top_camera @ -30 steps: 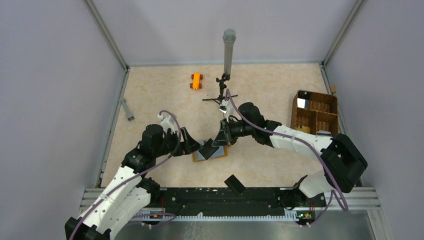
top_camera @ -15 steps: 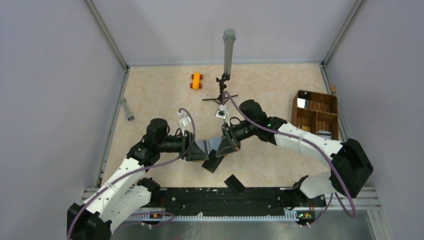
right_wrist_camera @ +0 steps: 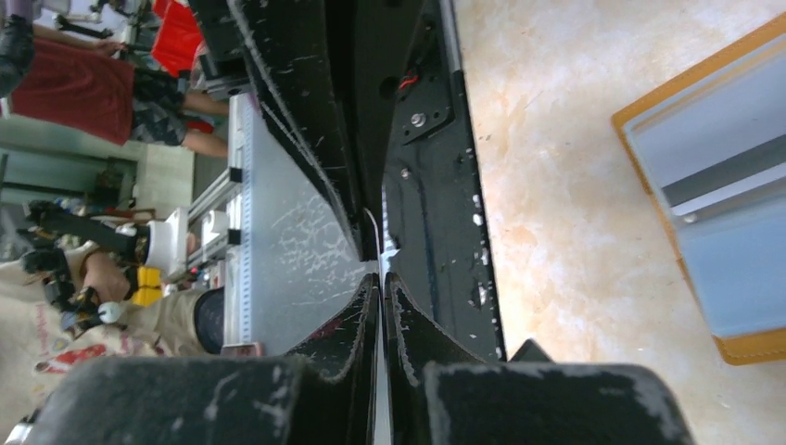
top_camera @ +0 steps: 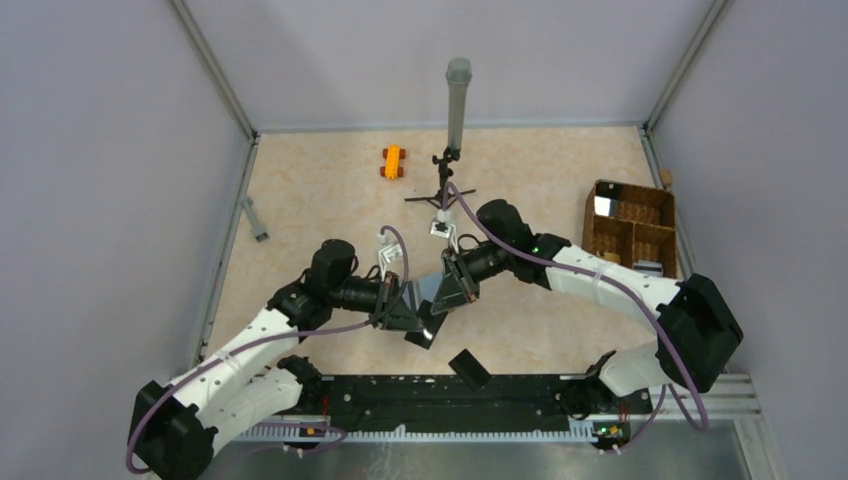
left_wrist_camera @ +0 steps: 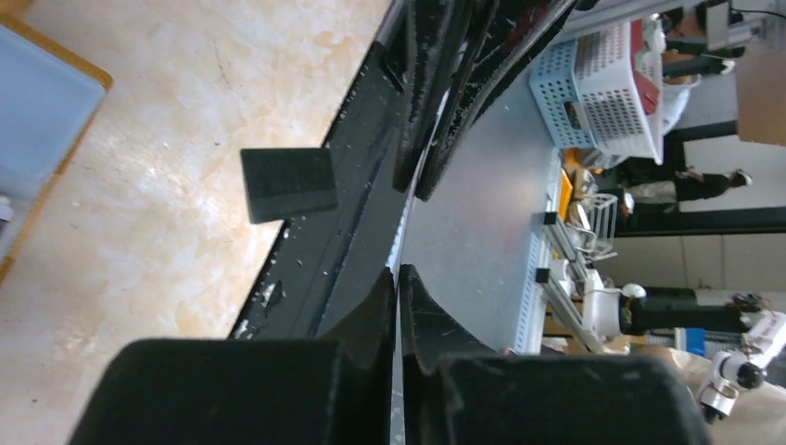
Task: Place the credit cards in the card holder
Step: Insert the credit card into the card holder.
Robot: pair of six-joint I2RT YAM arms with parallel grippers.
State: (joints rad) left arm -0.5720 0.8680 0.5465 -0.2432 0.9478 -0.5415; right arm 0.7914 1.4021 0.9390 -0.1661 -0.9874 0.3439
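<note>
Left gripper (top_camera: 420, 325) and right gripper (top_camera: 450, 295) are both pressed together, a thin black card pinched in both. The card holder (right_wrist_camera: 753, 348) lies flat on the worktop (top_camera: 320, 200) between them, just far of the left gripper and beside the right, which looks nearer; a pale blue card (left_wrist_camera: 37, 102) rests on it

Top: fixed high behind the bases (top_camera: 298, 376), tilted down over the whole table (top_camera: 320, 200). Left wrist: low, close, rolled sideways, facing the near rail (left_wrist_camera: 329, 250) and block (left_wrist_camera: 288, 184), both also seen from above. Right wrist: equally low, facing that rail; holder (right_wrist_camera: 714, 213) at frame edge, as in left wrist.
</note>
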